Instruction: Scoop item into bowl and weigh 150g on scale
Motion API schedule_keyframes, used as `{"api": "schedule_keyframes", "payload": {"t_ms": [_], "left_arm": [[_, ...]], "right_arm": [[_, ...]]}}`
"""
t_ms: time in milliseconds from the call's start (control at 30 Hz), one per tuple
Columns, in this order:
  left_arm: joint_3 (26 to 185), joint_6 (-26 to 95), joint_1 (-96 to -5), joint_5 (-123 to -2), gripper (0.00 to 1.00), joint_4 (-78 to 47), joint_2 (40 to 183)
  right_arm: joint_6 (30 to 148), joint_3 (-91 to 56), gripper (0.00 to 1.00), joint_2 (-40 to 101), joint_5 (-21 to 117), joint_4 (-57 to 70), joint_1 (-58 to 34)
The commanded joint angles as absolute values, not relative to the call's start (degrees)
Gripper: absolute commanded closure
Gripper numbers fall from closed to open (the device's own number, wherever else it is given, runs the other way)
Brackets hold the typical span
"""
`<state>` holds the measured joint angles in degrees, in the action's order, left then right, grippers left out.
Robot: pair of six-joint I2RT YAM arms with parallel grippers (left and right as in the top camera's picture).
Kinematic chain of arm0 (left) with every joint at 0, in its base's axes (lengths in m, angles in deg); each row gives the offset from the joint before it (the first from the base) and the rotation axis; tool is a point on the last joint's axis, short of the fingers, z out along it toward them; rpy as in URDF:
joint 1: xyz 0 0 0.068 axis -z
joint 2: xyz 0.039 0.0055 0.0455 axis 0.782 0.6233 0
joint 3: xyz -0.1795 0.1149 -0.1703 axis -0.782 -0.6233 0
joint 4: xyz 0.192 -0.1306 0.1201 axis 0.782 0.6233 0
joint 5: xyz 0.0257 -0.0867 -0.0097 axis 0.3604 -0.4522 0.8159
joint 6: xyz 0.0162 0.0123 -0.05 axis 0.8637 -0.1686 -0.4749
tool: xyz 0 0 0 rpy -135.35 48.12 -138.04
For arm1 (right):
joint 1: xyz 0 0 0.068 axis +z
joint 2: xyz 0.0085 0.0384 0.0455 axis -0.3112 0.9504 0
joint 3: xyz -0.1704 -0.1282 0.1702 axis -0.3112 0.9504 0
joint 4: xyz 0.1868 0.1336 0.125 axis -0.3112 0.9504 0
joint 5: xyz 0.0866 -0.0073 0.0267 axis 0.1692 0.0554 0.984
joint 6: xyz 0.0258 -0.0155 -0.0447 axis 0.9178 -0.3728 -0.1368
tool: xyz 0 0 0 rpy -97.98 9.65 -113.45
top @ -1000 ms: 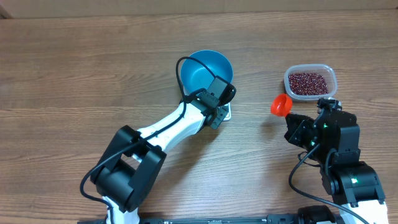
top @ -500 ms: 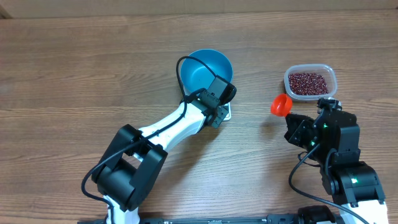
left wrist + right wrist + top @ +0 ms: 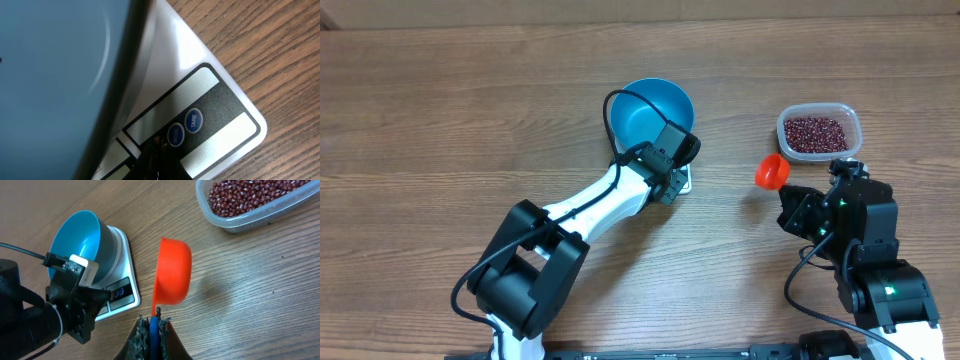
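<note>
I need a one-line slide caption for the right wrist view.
Right claw shut on orange plastic scoop; round blue bowl sits on flat white scale.

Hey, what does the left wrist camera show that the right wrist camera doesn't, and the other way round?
Only the left wrist view: the TARE button, close enough to read its lettering.
Only the right wrist view: the orange scoop, its handle in the shut right gripper; the clear tub of beans; and the left gripper near the buttons.
Both: the blue bowl sitting on the white scale, and the wooden table.
</note>
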<state>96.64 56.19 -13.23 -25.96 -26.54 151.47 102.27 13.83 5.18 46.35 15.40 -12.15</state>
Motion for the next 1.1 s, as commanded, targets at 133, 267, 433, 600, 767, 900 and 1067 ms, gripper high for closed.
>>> {"api": "schedule_keyframes", "payload": {"t_ms": [133,267,433,600,767,900,1067], "left_arm": [[96.0,57.3,-13.2,-25.3,0.96,-27.2,152.9],[96.0,57.3,-13.2,-25.3,0.96,-27.0,154.2],[96.0,57.3,-13.2,-25.1,0.96,-26.8,154.3],[96.0,56.7,-13.2,-24.0,0.96,-26.8,154.3],[96.6,56.4,-13.2,-22.2,0.96,-26.2,154.0],[98.7,55.4,-12.7,-22.7,0.96,-23.7,151.8],[100.9,55.5,-11.4,-26.4,0.96,-20.6,146.4]], "right_arm": [[102.0,12.9,0.96,4.7,45.8,15.1,-12.5],[102.0,12.9,0.96,4.7,45.8,15.3,-12.5],[102.0,12.9,0.96,4.7,45.8,15.3,-12.5],[102.0,12.9,0.96,4.7,45.8,15.6,-12.5],[102.0,12.9,0.96,4.7,45.8,15.8,-12.5],[102.0,12.9,0.96,4.7,45.8,15.7,-12.5],[102.0,12.9,0.96,4.7,45.8,15.7,-12.5]]}}
